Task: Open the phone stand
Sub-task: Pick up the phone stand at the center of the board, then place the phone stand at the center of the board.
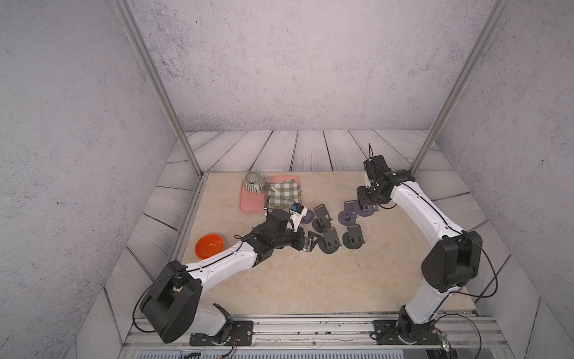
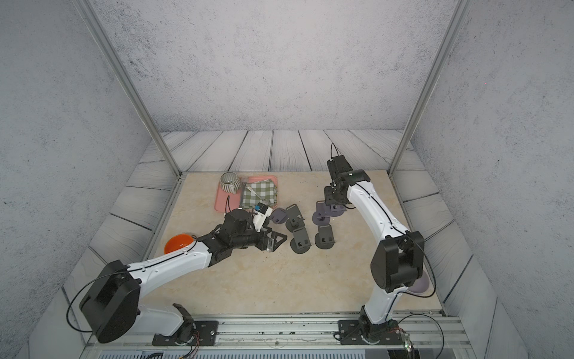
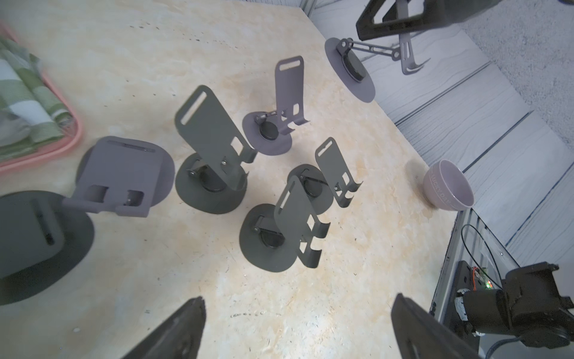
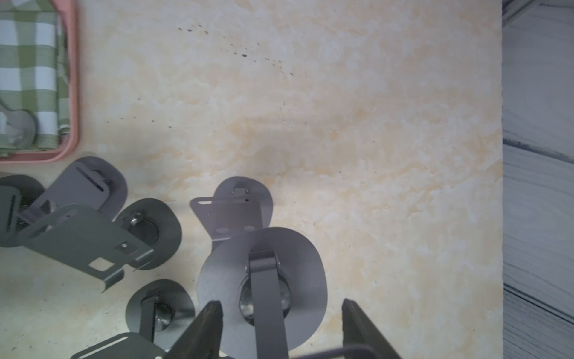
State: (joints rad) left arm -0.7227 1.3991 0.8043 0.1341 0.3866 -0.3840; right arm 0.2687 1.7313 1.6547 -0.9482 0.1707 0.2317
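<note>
Right wrist view: the purple phone stand (image 4: 262, 273) is seen directly under the right tool (image 4: 281, 302), with its oval base and hinged arm turned toward the camera and its plate lying between the 2 fingers (image 4: 202, 329). The tool is partly open and is closed across the width of that plate. In the left wrist view the same stand is shown with its arm swung out from the base and its plate pinched in the tool, the hooks left free. The base appears raised off the tabletop (image 1: 310, 295), though this cannot be told for certain. In both top views the stand is placed in the far right part of the tabletop, well in from the right edge and just beside a 2nd purple stand (image 1: 347, 216).

The left tool (image 1: 310, 241) is held wide open with nothing between its fingers, well above the tabletop and left of its middle. 3 dark grey stands (image 1: 330, 239) are stood unfolded between the 2 tools. A pink tray (image 1: 245, 202) carrying a checked cloth (image 1: 282, 194) and a striped mug (image 1: 254, 182) is set toward the far left corner. An orange bowl (image 1: 209, 246) is seen at the left edge.
</note>
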